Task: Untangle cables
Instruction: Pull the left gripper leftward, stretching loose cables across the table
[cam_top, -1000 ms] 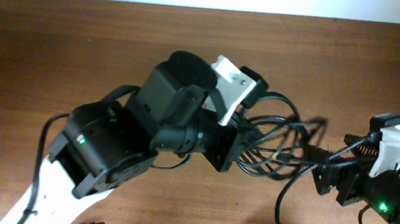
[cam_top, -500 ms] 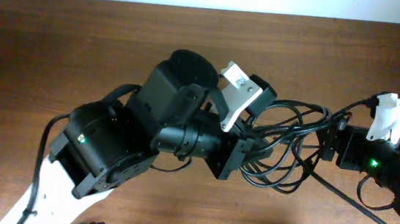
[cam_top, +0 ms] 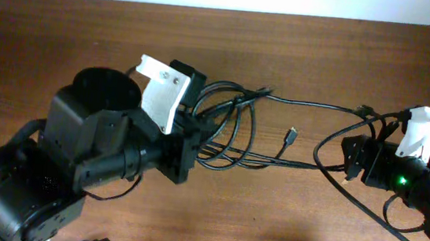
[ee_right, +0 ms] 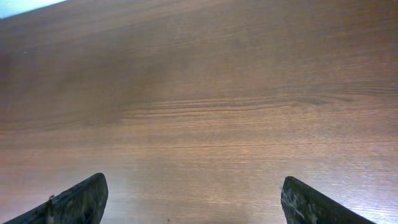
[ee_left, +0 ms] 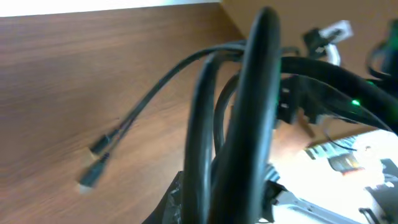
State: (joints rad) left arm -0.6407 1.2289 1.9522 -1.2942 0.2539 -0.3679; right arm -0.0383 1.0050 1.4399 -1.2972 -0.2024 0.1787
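The cables (cam_top: 233,138) are thin black cords, looped at the table's middle, with several strands running right toward the right arm. A loose plug (cam_top: 290,134) lies beside the loops. My left gripper (cam_top: 195,134) is shut on the bundle at its left end. In the left wrist view the cables (ee_left: 249,124) rise thick and blurred out of the left gripper (ee_left: 230,199), and two plug ends (ee_left: 93,171) trail on the wood. My right gripper (cam_top: 351,159) sits right of the loops. Its right wrist view shows the right gripper (ee_right: 196,202) open over bare wood.
The wooden table (cam_top: 65,35) has a pale edge along the back. The left arm's bulky black body (cam_top: 76,162) fills the near left. A thicker black wire (cam_top: 387,224) from the right arm crosses the near right.
My left gripper has pulled left with the bundle, and the loops have drawn out into longer strands. The right gripper has shifted up the view, away from the table's near edge, and stays open.
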